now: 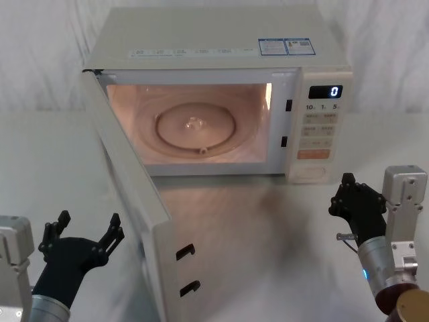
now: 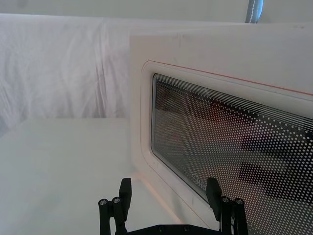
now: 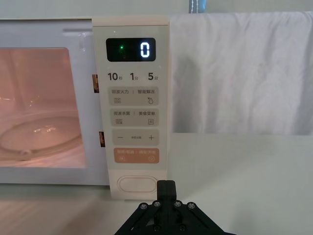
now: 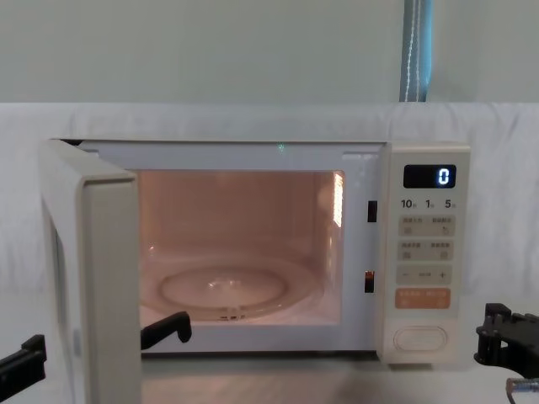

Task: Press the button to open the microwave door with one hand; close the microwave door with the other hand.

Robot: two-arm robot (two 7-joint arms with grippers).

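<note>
Two grippers sit nearest the robot, one on each side of the open microwave. On the near left, the left gripper hangs low with its fingers spread wide and holding nothing; it sits just to the left of the microwave door, close to the door's outer face without touching it. On the near right, the right gripper hovers with its fingers pressed together, empty, in front of the control panel but apart from it. The door stands swung out toward the robot, hinged on the left, its dark dotted window facing the left gripper. Farther back, the lit cavity shows a round glass turntable. At the bottom of the panel, on the right, sits the button, just beyond the right gripper's tips, below an orange key. Above, the display reads 0.
</note>
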